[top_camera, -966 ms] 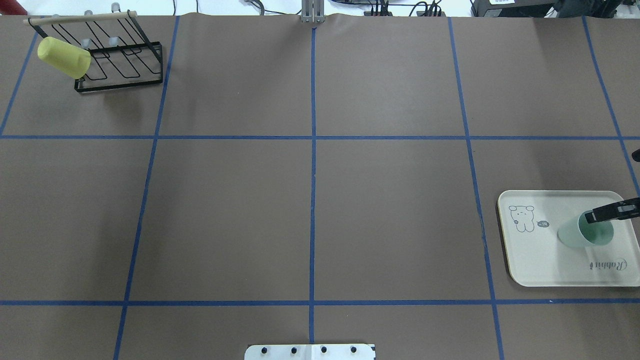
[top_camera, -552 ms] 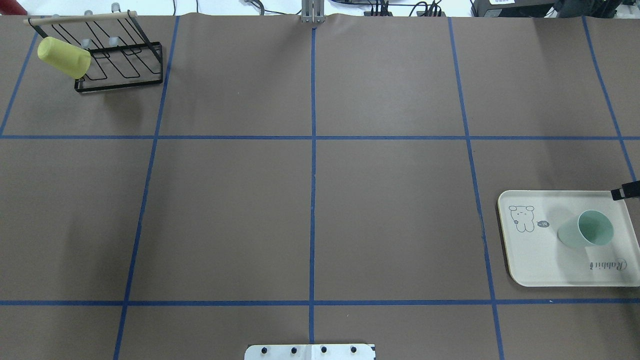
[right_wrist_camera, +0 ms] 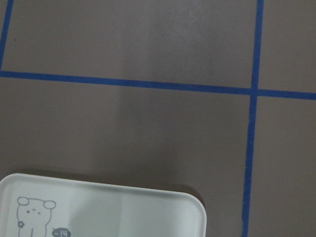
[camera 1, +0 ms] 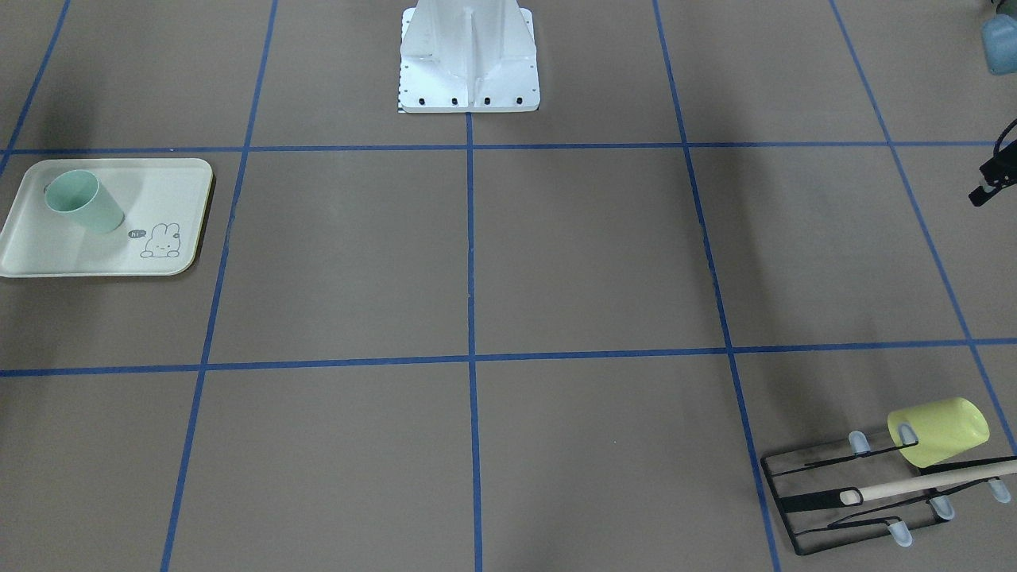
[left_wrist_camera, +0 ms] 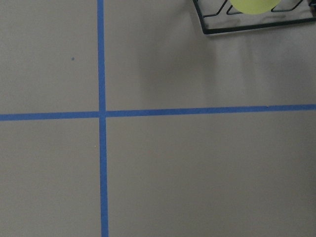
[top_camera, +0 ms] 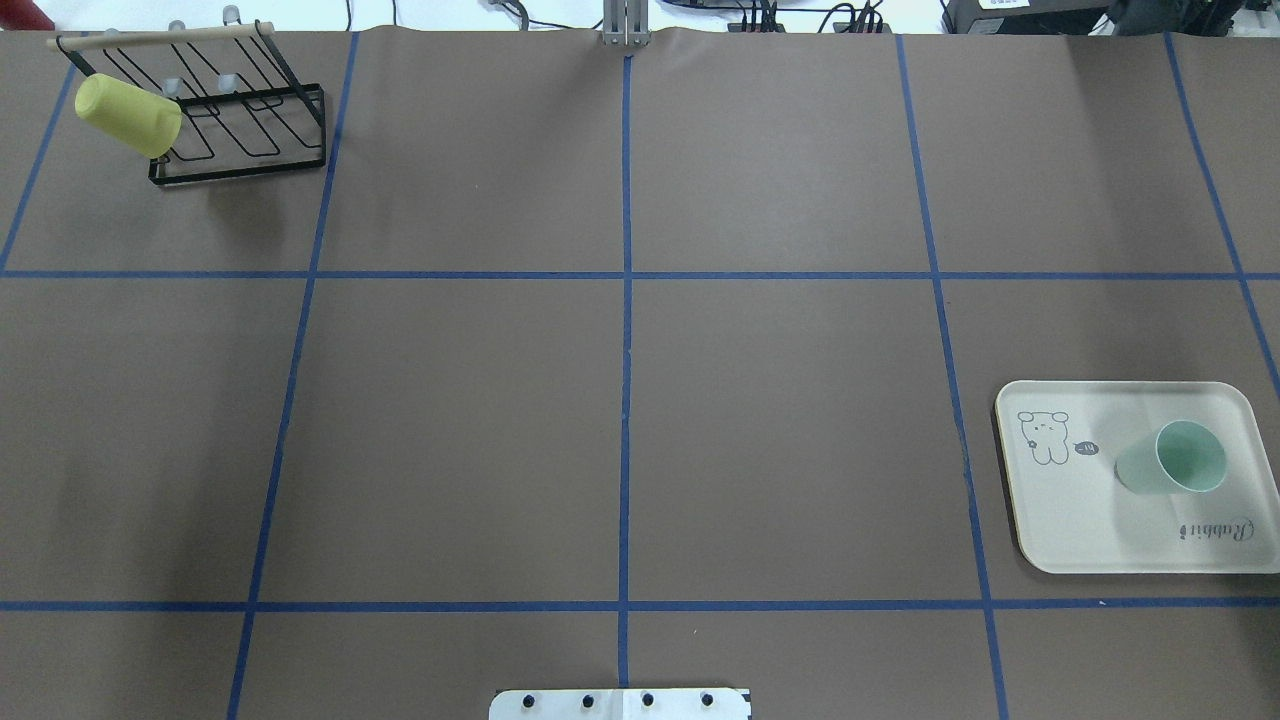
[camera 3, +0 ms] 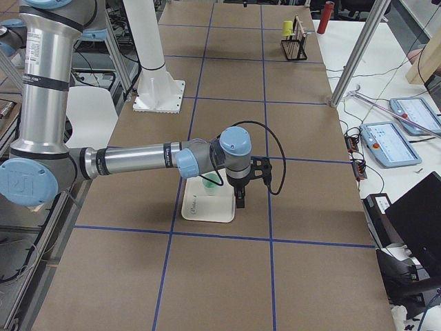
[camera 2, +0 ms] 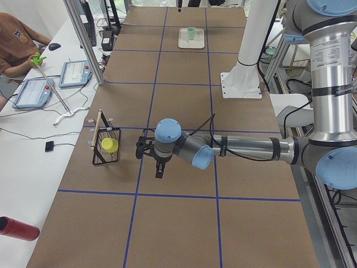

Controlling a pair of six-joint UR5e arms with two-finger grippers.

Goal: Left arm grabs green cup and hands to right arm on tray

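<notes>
The green cup stands upright on the cream tray at the right of the table, with nothing holding it. It also shows in the front view and in the right side view. My right gripper hangs just beside the tray's outer edge, apart from the cup; I cannot tell whether it is open or shut. My left gripper hangs over the table near the rack, far from the cup; I cannot tell its state. Neither gripper shows in the overhead view.
A pale yellow cup hangs on the black wire rack at the far left corner. The robot's white base stands at the middle of the near edge. An operator sits at a side table with tablets.
My right gripper has drawn away from the green cup's rim to the right and left the overhead view. The cup stays upright on the tray.
</notes>
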